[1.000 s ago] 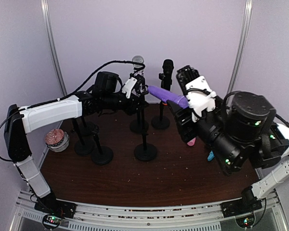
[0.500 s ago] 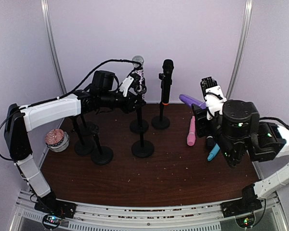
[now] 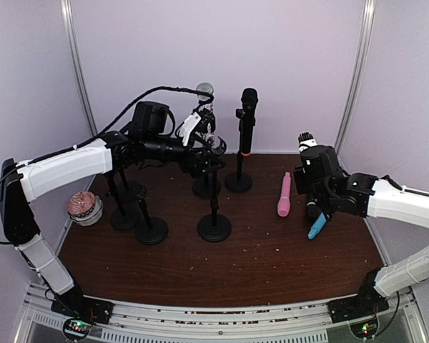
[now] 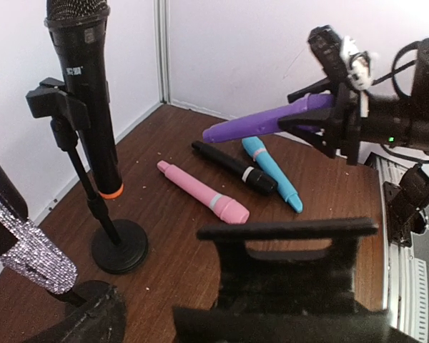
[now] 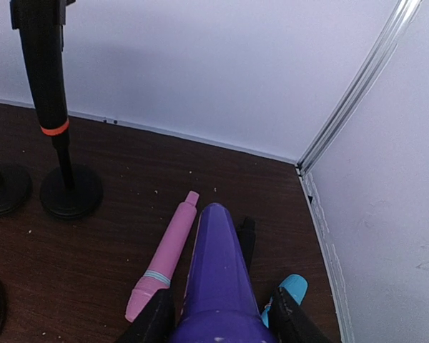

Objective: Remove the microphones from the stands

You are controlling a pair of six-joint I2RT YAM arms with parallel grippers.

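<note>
The purple microphone (image 5: 214,264) is clear of the stand and sits in my right gripper (image 5: 218,314), which is shut on its thick end. The left wrist view shows it (image 4: 272,120) held level above the table's right side by that gripper (image 4: 343,118). In the top view the right arm hides it. The stand (image 3: 214,227) it came from is at mid-table, its black clip (image 4: 286,236) bare. My left gripper (image 3: 209,153) is open around the stand's top, one finger (image 4: 82,318) well apart from the clip.
A silver glitter microphone (image 3: 205,91) and a black one with an orange ring (image 3: 247,118) stand in holders at the back. Pink (image 3: 284,194), blue (image 3: 317,227) and black (image 4: 232,166) microphones lie at the right. Empty stands (image 3: 151,230) and a small bowl (image 3: 82,206) are at the left.
My right arm swung right and down with the purple microphone, away from the stand. My left gripper let go of the stand's top and opened.
</note>
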